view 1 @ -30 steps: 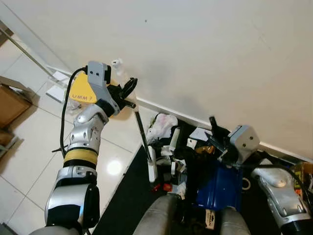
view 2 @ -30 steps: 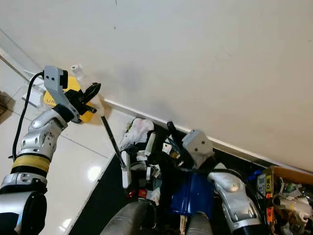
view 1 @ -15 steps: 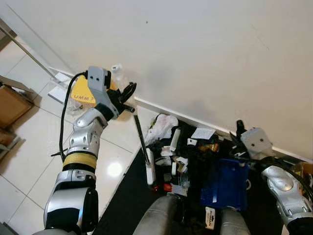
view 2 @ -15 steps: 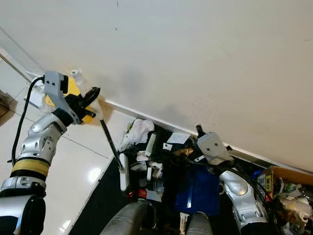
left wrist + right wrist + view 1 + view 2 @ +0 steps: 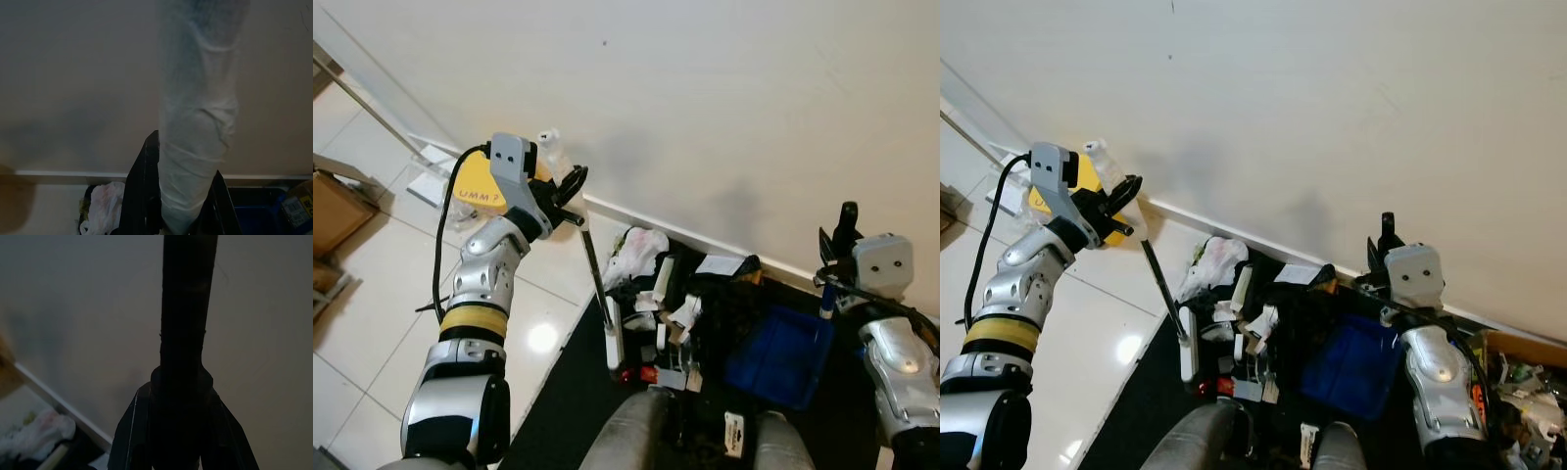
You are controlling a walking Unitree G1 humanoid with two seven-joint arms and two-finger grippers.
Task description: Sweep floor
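Right now the broom (image 5: 595, 284) stands tilted by the wall, head (image 5: 613, 338) on the floor beside the litter pile (image 5: 675, 304); my left pincer (image 5: 570, 186) grips its wrapped handle top. Right pincer (image 5: 839, 235) clamps the blue dustpan (image 5: 781, 345) handle, approx. upright.

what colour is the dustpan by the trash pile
Blue. The dustpan shows best in the left eye view, beside the litter.
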